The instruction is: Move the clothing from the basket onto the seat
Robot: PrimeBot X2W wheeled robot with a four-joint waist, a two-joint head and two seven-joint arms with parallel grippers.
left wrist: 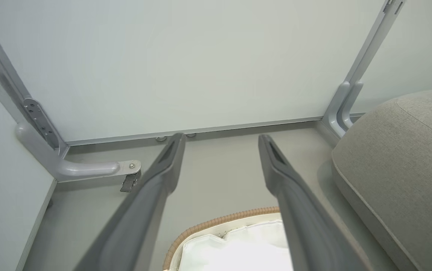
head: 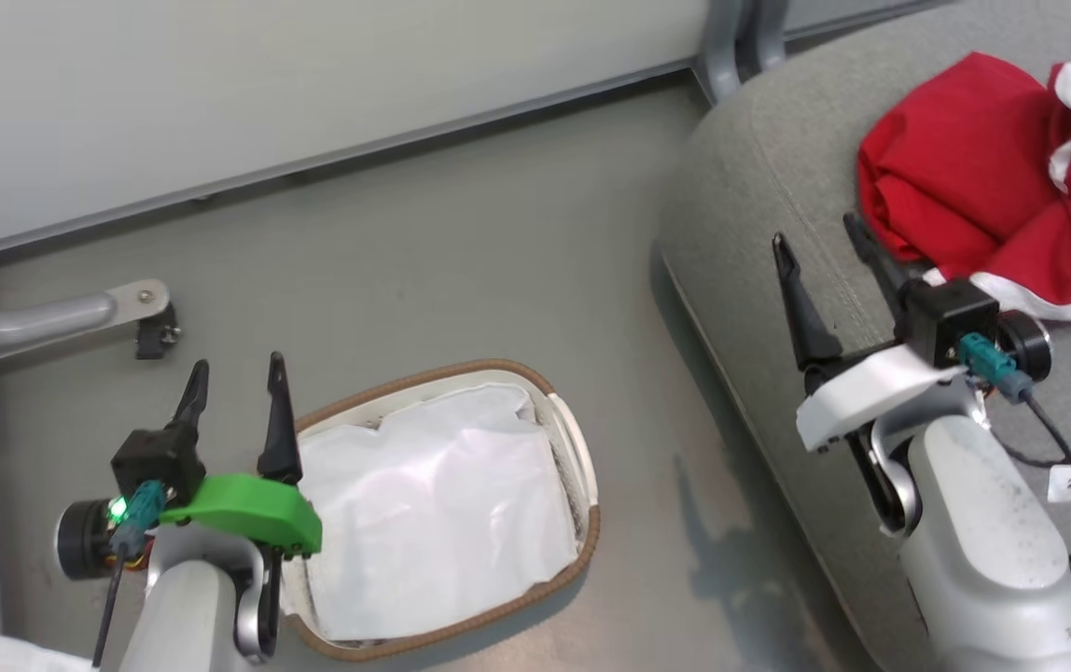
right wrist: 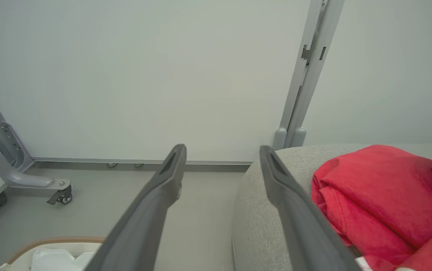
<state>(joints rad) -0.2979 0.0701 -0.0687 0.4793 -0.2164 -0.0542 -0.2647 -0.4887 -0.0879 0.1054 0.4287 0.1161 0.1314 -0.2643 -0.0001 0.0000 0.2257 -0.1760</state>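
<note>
Grey seat [head: 778, 159] bearing clothing [head: 955, 159] (head, right wrist), left claw [head: 237, 366] apart, right claw [head: 815, 231] apart.

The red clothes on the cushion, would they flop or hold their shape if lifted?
Probably flop: the red clothes lie crumpled in soft folds on the grey cushion, so they would likely hang and unfold. The fabric looks thin, so likely light. Two pieces lie bunched together, so one may drag the other.
</note>
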